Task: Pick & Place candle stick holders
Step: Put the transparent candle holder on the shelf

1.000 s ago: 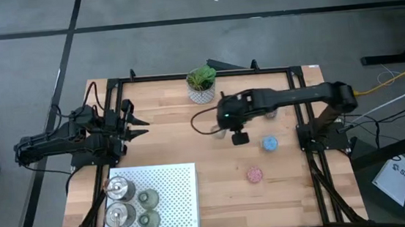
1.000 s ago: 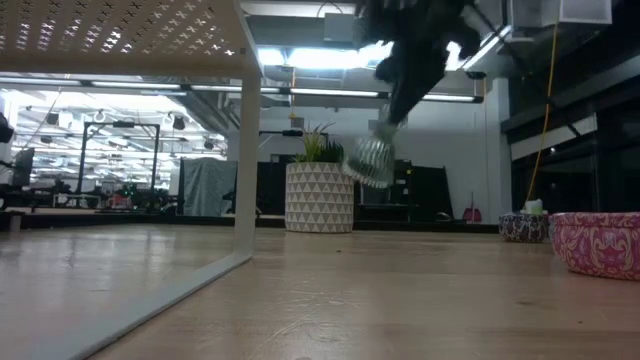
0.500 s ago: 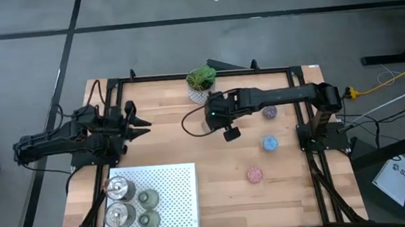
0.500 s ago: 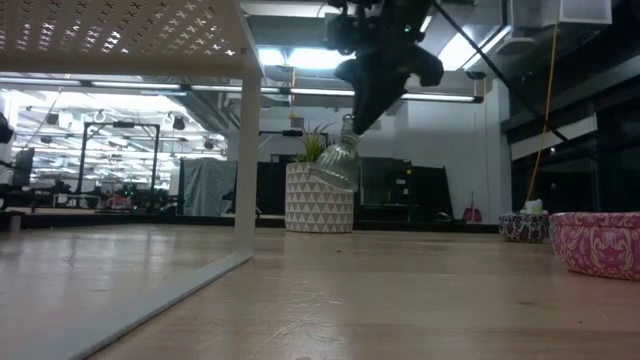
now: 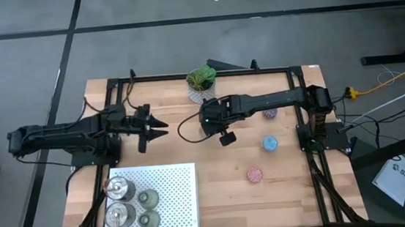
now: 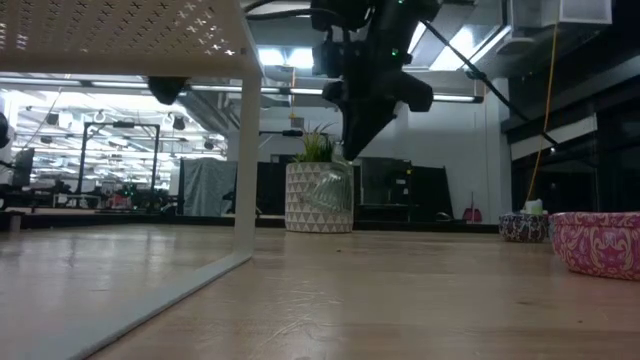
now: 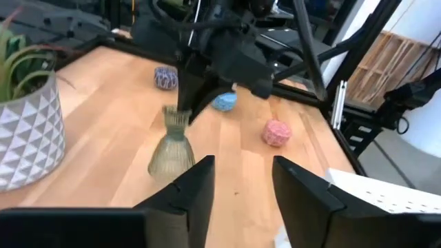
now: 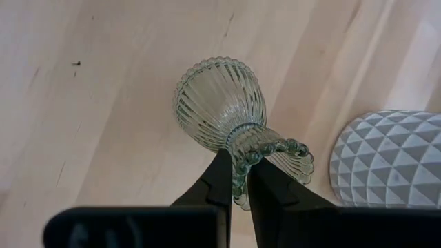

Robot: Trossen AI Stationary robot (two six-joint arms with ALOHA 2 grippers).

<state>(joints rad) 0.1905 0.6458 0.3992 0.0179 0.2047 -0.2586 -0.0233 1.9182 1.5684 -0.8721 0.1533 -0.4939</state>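
My right gripper (image 5: 205,126) is shut on an olive-grey ribbed glass candle stick holder (image 8: 220,103) near the table's middle, in front of the potted plant (image 5: 201,83). The holder also shows in the left wrist view (image 7: 170,148). My left gripper (image 5: 156,128) is open and empty, a little to the holder's left and pointing at it. Two silver holders (image 5: 119,188) and two olive-grey ones (image 5: 148,200) stand on a white perforated rack (image 5: 177,196). Blue (image 5: 269,144), pink (image 5: 255,174) and purple (image 5: 269,112) holders stand on the table at the right. My right gripper pinches the holder's beaded top rim (image 8: 242,160) between its two fingers. The fingers come from above, slanting down from the table's right (image 7: 196,96). The holder hangs below them, nearly upright, its round body (image 6: 335,190) just above the table.
The plant's white patterned pot (image 6: 318,198) stands right behind the held holder. The rack fills the near left corner. A black frame (image 5: 307,130) runs round the table. Bare wood lies between the rack and the loose holders.
My right gripper has carried the holder toward the table's left and a little down. The holder, tilted before, now hangs nearly upright. My left gripper has reached toward the table's middle, closer to the holder.
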